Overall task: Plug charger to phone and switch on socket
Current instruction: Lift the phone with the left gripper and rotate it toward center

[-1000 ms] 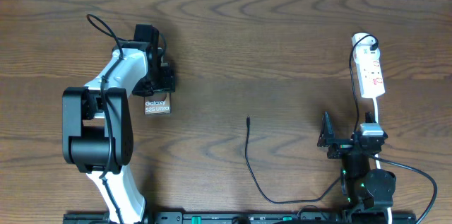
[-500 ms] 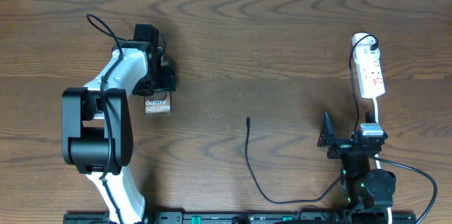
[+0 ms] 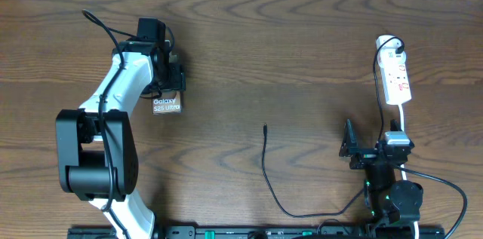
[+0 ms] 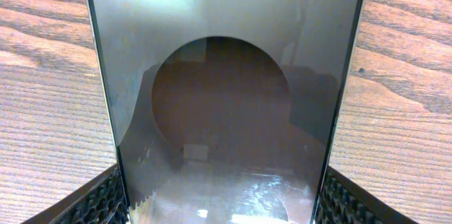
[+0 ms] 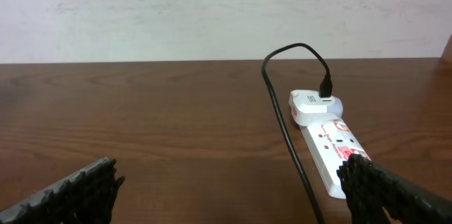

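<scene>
The left gripper [image 3: 168, 94] grips the phone [image 3: 167, 105] in the upper left of the top view. It holds the phone by its two long sides, so the short end where a plug would go is probably left free. In the left wrist view the shiny front of the phone [image 4: 226, 97] fills the picture like a mirror. I cannot tell if the phone is lifted or touching the table [image 3: 302, 35]. The charger [image 3: 263, 160] lies loose in the lower middle, and its small tip points up, well apart from the phone. Its other end already sits in the socket [image 3: 396, 77] at the upper right, maybe so that only the switch is left to press. The right gripper [image 3: 351, 147] waits below the socket with its jaws wide open and nothing in them. The table is dark brown wood, and a pale wall [image 5: 212, 12] stands behind it.
</scene>
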Motion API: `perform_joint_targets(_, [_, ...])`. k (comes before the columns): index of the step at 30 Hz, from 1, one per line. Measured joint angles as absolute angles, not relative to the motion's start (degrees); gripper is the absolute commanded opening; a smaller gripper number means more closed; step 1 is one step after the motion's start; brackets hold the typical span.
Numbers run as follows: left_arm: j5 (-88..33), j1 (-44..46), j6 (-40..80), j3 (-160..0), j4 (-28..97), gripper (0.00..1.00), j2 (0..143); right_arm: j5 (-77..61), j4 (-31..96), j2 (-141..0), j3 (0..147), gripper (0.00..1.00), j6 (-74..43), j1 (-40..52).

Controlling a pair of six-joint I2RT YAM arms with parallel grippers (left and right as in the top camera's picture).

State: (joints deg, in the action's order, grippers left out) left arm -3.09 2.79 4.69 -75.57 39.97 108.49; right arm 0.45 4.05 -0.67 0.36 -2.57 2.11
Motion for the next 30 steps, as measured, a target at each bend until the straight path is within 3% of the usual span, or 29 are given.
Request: perform_joint_targets(30, [-4.29, 2.79, 4.69, -75.57, 42.06, 0.07, 95.55, 0.45, 4.05, -0.67, 0.38, 0.99, -2.57, 2.11])
